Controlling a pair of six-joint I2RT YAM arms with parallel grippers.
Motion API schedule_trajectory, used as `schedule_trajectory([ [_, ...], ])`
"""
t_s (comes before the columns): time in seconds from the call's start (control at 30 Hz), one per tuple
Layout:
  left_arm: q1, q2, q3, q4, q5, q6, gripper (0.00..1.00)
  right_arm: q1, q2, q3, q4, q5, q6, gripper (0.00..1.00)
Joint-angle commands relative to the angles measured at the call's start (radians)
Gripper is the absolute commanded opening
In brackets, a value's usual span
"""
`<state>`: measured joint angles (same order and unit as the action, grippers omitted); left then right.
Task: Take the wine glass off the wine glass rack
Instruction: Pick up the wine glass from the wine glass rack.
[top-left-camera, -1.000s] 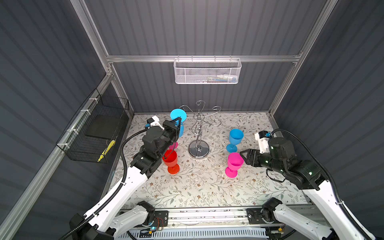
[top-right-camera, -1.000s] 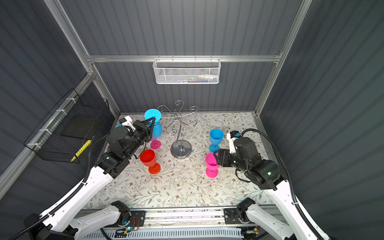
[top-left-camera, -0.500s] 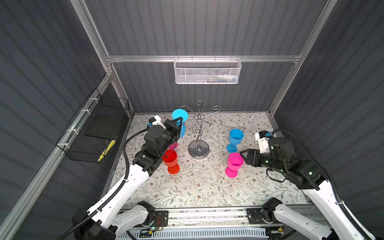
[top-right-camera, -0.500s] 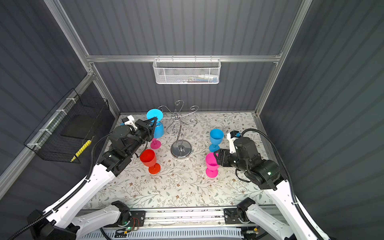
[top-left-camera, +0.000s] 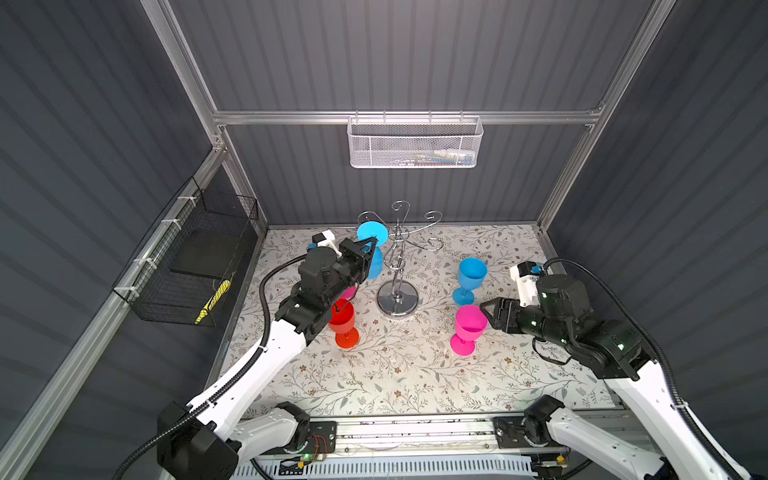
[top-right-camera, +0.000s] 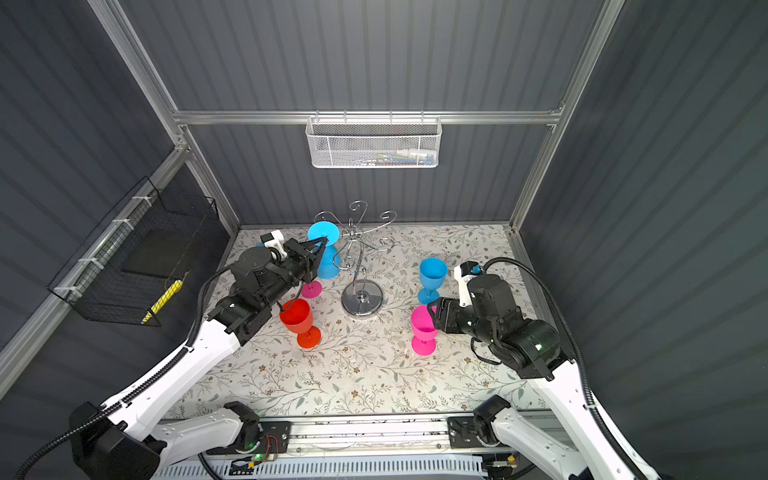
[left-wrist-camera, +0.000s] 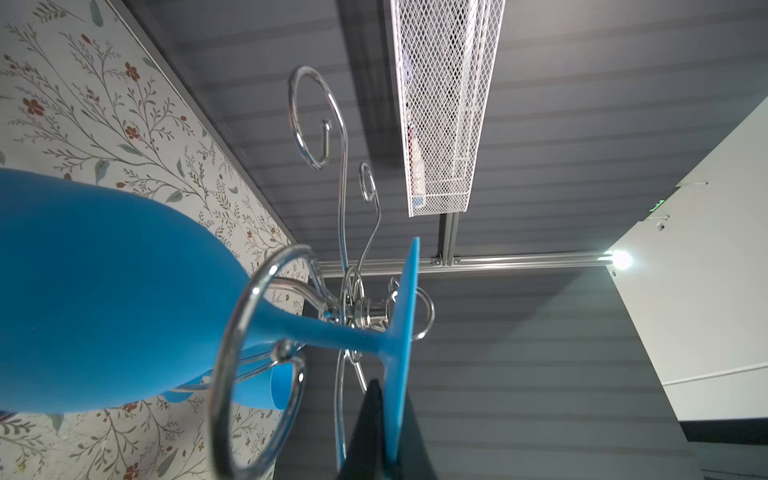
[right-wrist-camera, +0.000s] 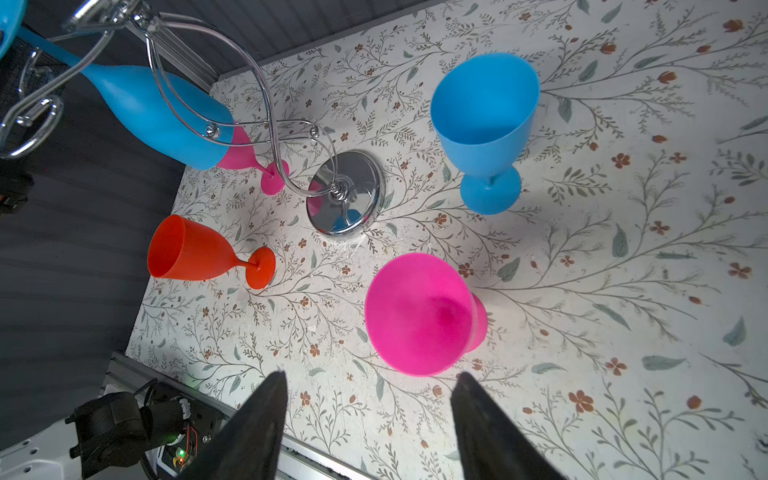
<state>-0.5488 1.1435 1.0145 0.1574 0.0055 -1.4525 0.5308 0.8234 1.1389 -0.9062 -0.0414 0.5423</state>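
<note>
The wine glass (top-left-camera: 375, 264) is blue and hangs upside down on the chrome wine glass rack (top-left-camera: 397, 297), at its left side in both top views. In the left wrist view its stem (left-wrist-camera: 324, 330) still passes through a scroll arm of the rack (left-wrist-camera: 232, 332). My left gripper (top-left-camera: 371, 245) (left-wrist-camera: 390, 399) is shut on the thin edge of the glass's round foot (top-right-camera: 323, 231). My right gripper (top-left-camera: 484, 309) (right-wrist-camera: 372, 376) is open, well above the table, just right of a standing pink glass (right-wrist-camera: 415, 316), with nothing between its fingers.
A red glass (top-left-camera: 343, 318) and a second pink glass (top-right-camera: 311, 289) stand under my left arm. A blue glass (top-left-camera: 471, 274) stands right of the rack. A white mesh basket (top-left-camera: 415, 143) hangs on the back wall, a black wire basket (top-left-camera: 195, 266) on the left wall.
My left gripper has shifted slightly right with the blue glass's foot, toward the rack's post. The right arm has not moved.
</note>
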Motion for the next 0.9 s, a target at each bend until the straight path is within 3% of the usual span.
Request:
schedule_trajectory([
  [0.0,0.006,-0.014,0.024,0.021,0.057,-0.009,0.0,-0.002,-0.004,0.006,-0.023,0.012,0.001,0.65],
  [0.87,0.004,-0.106,-0.005,-0.091,0.159,-0.041,0.0,-0.002,0.003,0.03,-0.036,-0.002,0.006,0.65],
])
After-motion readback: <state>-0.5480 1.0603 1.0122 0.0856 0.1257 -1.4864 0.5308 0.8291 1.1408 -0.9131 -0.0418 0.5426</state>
